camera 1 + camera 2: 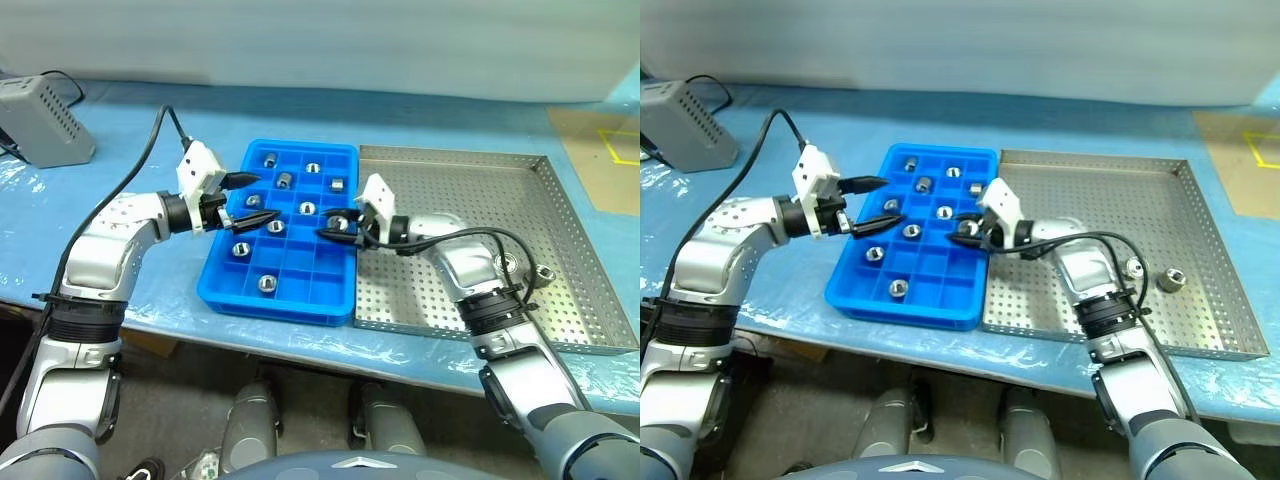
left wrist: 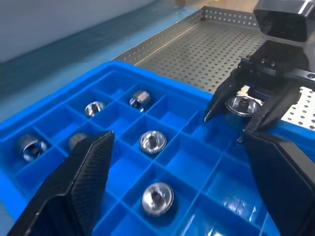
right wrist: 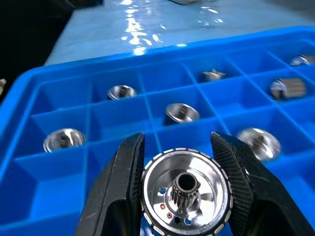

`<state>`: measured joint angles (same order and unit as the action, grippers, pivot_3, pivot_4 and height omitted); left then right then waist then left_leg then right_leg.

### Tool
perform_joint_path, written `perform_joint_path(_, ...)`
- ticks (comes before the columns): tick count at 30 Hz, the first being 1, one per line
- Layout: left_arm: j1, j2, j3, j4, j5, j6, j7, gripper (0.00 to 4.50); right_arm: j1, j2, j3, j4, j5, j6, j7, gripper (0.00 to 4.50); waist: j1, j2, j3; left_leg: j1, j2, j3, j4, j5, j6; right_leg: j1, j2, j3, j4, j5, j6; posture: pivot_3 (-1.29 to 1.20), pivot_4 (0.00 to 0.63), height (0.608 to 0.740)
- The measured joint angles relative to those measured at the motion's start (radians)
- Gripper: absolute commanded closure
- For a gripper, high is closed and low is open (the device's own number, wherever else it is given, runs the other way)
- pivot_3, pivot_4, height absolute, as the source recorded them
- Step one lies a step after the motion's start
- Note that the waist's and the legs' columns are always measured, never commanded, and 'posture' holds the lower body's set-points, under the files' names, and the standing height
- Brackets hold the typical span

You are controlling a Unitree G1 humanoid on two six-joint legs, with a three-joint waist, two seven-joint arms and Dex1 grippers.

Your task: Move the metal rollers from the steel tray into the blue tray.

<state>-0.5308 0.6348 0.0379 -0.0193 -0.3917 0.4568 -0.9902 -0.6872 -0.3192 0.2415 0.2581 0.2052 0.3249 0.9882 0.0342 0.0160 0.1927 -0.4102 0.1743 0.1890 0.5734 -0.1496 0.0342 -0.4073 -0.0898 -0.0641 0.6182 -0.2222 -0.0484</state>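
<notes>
At frame centre, the right gripper fingers clamp a shiny silver metal roller above the bright blue gridded plastic tray, while the left gripper fingers gape empty opposite.

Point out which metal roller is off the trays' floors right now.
The metal roller clamped between the right gripper's fingers, held over the blue tray. The others sit in its compartments or lie on the steel tray.

Right gripper clamping a metal roller between its black fingers, hovering over the blue tray, whose compartments are holding other rollers.
</notes>
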Motion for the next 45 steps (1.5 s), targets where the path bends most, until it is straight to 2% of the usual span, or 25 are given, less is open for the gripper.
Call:
perform_joint_path(7,0.063,0.003,0.000,-0.079,-0.007,0.019,0.036,0.12,-0.062,0.020,0.002,0.190,-0.049,-0.117,-0.009,2.81,0.024,-0.001,0.000,0.000,-0.001,0.000,-0.002,0.001,-0.001,0.000,0.000,0.000,-0.001,0.000,0.000,-0.03,0.150,0.740)
perform_joint_path(14,0.072,0.001,-0.001,-0.115,-0.014,0.038,0.061,0.12,-0.065,0.017,-0.004,0.214,-0.071,-0.171,-0.016,2.81,0.019,-0.001,0.000,0.002,0.000,0.000,-0.003,0.001,-0.002,0.000,0.000,0.001,0.000,0.000,0.000,-0.04,0.150,0.740)
perform_joint_path(15,0.072,-0.001,-0.002,-0.115,-0.015,0.044,0.062,0.12,-0.065,0.017,-0.005,0.217,-0.071,-0.176,-0.021,2.09,0.018,-0.001,0.000,0.002,0.000,0.000,-0.003,0.001,-0.002,0.000,0.000,0.001,0.000,0.000,0.000,-0.05,0.150,0.740)
perform_joint_path(18,0.067,-0.005,-0.007,-0.115,-0.015,0.049,0.062,0.12,-0.064,0.017,-0.014,0.218,-0.071,-0.172,-0.031,1.25,0.018,-0.001,0.000,0.002,0.000,0.000,-0.003,0.001,-0.002,0.001,0.000,0.001,0.000,0.000,0.000,-0.07,0.150,0.740)
perform_joint_path(26,0.028,-0.019,-0.033,-0.106,-0.016,0.053,0.051,0.12,-0.045,-0.010,-0.086,0.123,-0.020,-0.067,-0.032,1.25,0.010,-0.001,0.000,0.002,0.000,0.001,-0.003,0.001,-0.002,0.000,0.000,0.001,-0.001,0.000,0.000,-0.13,0.150,0.740)
perform_joint_path(29,0.012,-0.033,-0.046,-0.094,-0.019,0.053,0.036,0.12,-0.043,-0.071,-0.158,0.049,0.027,-0.005,-0.035,1.25,0.011,-0.001,0.000,0.002,-0.001,0.001,-0.003,0.001,-0.002,0.000,0.000,0.001,-0.001,0.000,0.000,-0.16,0.150,0.740)
perform_joint_path(32,-0.007,-0.057,-0.062,-0.065,-0.019,0.052,0.027,0.12,-0.014,-0.177,-0.233,-0.021,0.072,0.069,-0.022,1.25,0.013,-0.001,0.000,0.002,-0.001,0.002,-0.003,0.001,-0.002,0.001,0.000,0.002,-0.001,0.000,0.000,-0.20,0.150,0.740)
perform_joint_path(38,-0.072,-0.110,-0.110,0.016,-0.013,0.019,-0.011,0.12,0.236,-0.463,-0.293,-0.118,0.107,0.180,0.085,1.25,0.002,-0.002,0.000,0.005,-0.001,0.007,-0.004,-0.002,0.003,0.005,0.000,0.004,-0.009,0.000,0.001,-0.29,0.150,0.740)
perform_joint_path(42,-0.109,-0.141,-0.134,0.082,0.004,-0.022,-0.040,0.12,0.329,-0.563,-0.369,-0.121,0.105,0.182,0.074,1.25,-0.027,-0.002,0.000,0.006,-0.001,0.009,-0.004,-0.003,0.004,0.004,0.001,0.007,-0.010,0.001,0.001,-0.33,0.150,0.740)
perform_joint_path(45,-0.141,-0.164,-0.147,0.138,0.021,-0.048,-0.050,0.12,0.373,-0.576,-0.418,-0.122,0.105,0.174,0.043,1.25,-0.047,-0.002,0.000,0.006,-0.001,0.009,-0.004,-0.003,0.004,0.004,0.001,0.007,-0.010,0.001,0.001,-0.35,0.150,0.740)
